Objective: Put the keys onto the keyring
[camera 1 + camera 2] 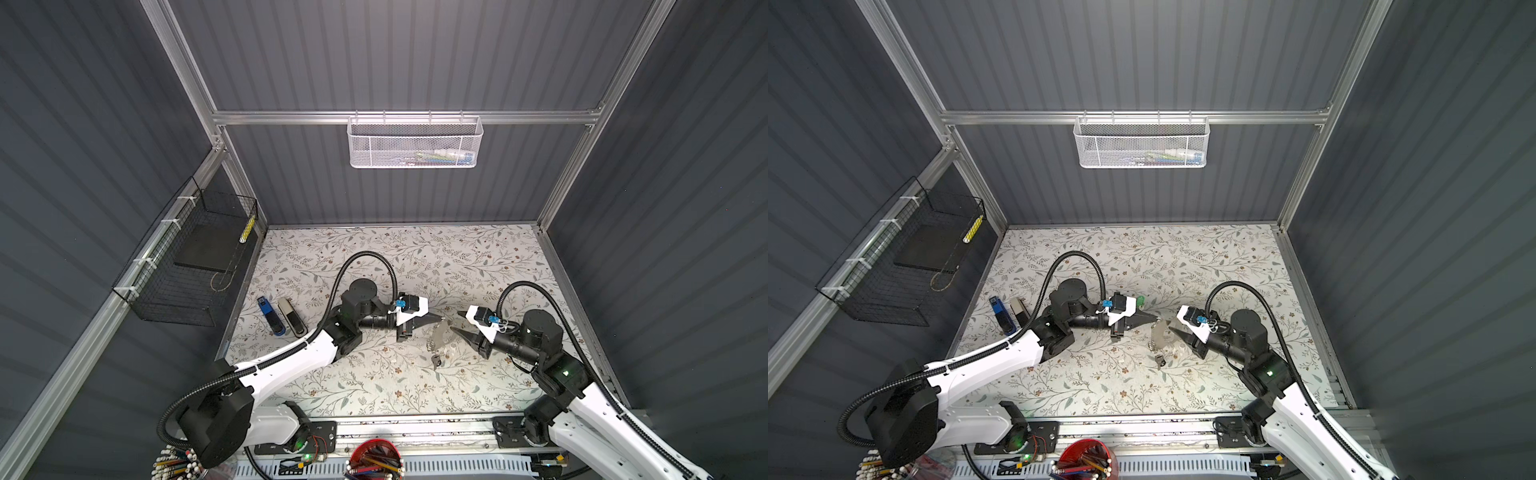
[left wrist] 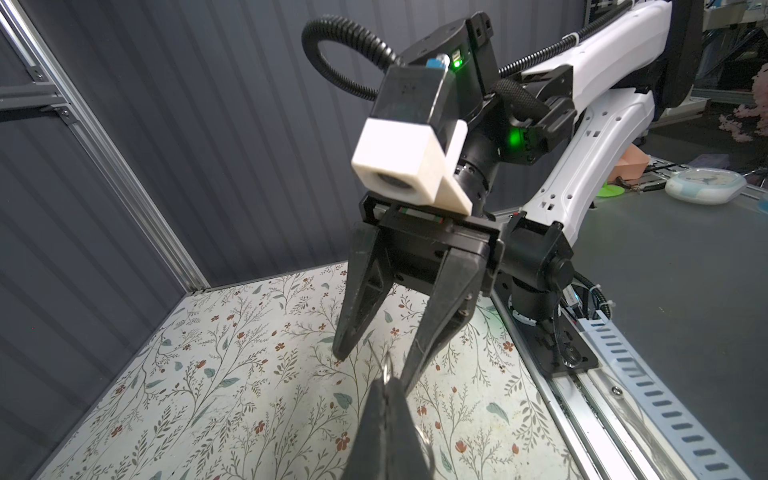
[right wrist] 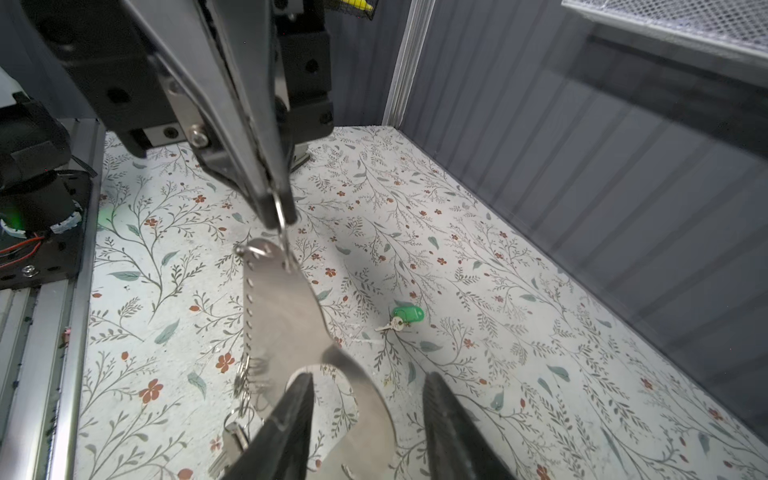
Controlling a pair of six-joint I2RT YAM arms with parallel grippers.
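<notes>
The keyring [image 3: 282,316], a flat grey metal plate with an oval cutout, slants down from my left gripper [image 3: 279,214]. That gripper is shut on a small metal ring [image 2: 386,365] at the plate's top edge. My right gripper [image 3: 370,399] is open, and the plate's curved band runs between its fingers without being pinched. In both top views the two grippers [image 1: 441,319] [image 1: 456,321] face each other over the keyring [image 1: 441,334]. One silver key [image 3: 232,436] hangs by the loops at the plate's lower edge. The green-tagged key [image 3: 407,313] lies loose on the table.
A blue stapler [image 1: 272,318] and a grey stapler [image 1: 292,318] lie at the table's left. A black wire basket [image 1: 195,257] hangs on the left wall and a white mesh basket [image 1: 415,141] on the back rail. A red pencil cup [image 1: 376,457] stands in front.
</notes>
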